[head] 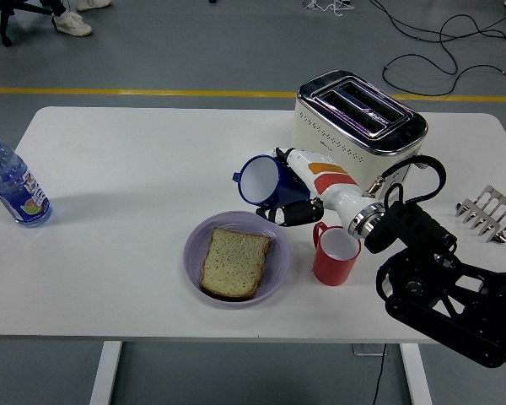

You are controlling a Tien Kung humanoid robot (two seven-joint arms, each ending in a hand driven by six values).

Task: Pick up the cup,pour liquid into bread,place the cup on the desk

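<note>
Blue cup [259, 179] is gripped by the right hand [297, 192], fingers curled around it, tilted mouth-left above the purple plate [274, 268] holding the bread slice [234, 261]. Red mug [335, 254] stands just beside.

Table [135, 169] white. Cup [259, 180] dark blue outside, white inside. Mug [335, 256] red, pale inside. Plate [274, 266] lilac; bread [234, 261] pale yellow-tan crumb, brown crust. Toaster [354, 126] cream body, chrome top, slots tinged pinkish. Bottle [10, 187] clear blue, blue cap, white-blue label with yellow patch. Right hand [299, 196] white with orange band, black fingers; arm black. Rack [487, 214] silver. Floor grey, yellow line across.
</note>
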